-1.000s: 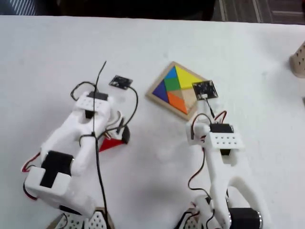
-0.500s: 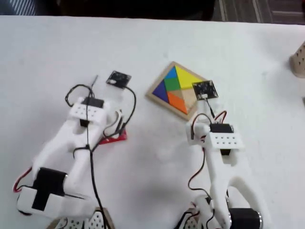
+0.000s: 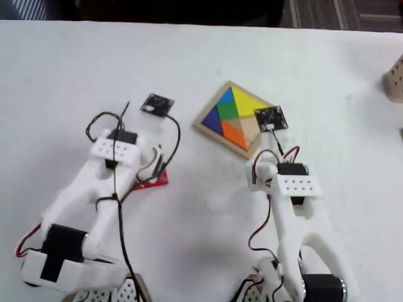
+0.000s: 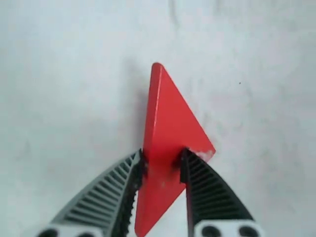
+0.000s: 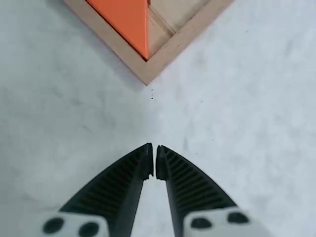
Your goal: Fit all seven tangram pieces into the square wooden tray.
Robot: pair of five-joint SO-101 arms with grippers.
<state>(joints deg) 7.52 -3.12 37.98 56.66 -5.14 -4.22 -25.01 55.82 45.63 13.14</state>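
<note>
One square wooden tray (image 5: 114, 40); one red triangle (image 4: 165, 123) outside it; at least four pieces inside: yellow piece (image 3: 250, 100), green piece (image 3: 227, 112), blue piece (image 3: 212, 123), orange piece (image 3: 234, 134); two grippers: left gripper (image 4: 163, 163), right gripper (image 5: 153, 160); one pale perforated object (image 3: 395, 78) at the tabletop's right edge.

A white table (image 3: 208, 56) is seen across most of the frame, its surface faintly mottled. At the right edge, a little above the middle, a beige block (image 3: 395, 78) pierced with rows of small holes is cut off by the frame. Along the top, beyond the table's far edge, a dark strip (image 3: 176, 11) is seen. At the upper right a grey striped floor (image 3: 352, 14) is shown, and in the upper left corner a pale blue striped patch (image 3: 25, 9), too small to be identified.
</note>
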